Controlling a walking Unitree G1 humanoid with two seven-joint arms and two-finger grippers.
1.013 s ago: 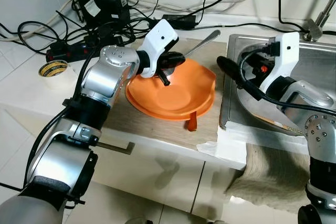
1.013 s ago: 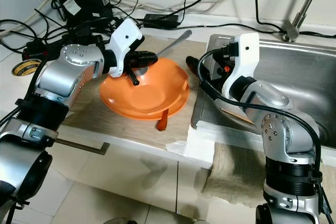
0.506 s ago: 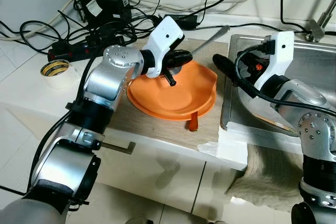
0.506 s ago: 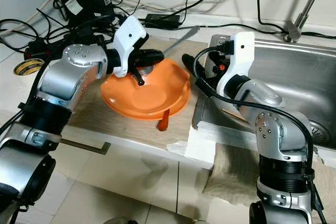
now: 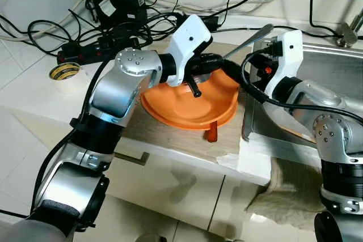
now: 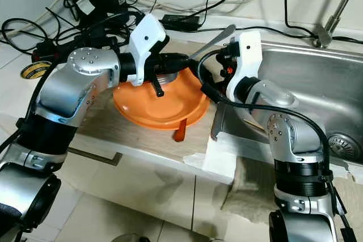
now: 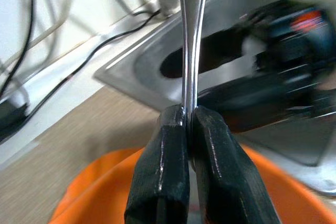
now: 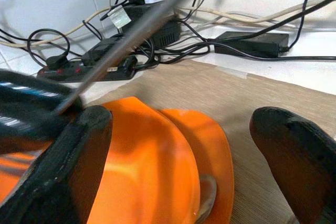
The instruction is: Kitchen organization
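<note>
Orange bowls sit stacked on the wooden board, with an orange-brown handle sticking out beneath their near rim. My left gripper hovers over the bowls, shut on a metal utensil whose handle points up toward the sink. The left wrist view shows both fingers pinching that handle. My right gripper is open at the bowls' far right rim, which lies between its spread fingers.
A steel sink with a faucet lies to the right. A white cloth and a grey towel hang over the counter edge. Power strips and tangled cables crowd the back left. A tape roll lies at the left.
My left gripper has carried the utensil up and to the right, toward the sink. My right gripper has moved slightly left, staying by the bowls' rim. The camera has shifted slightly.
</note>
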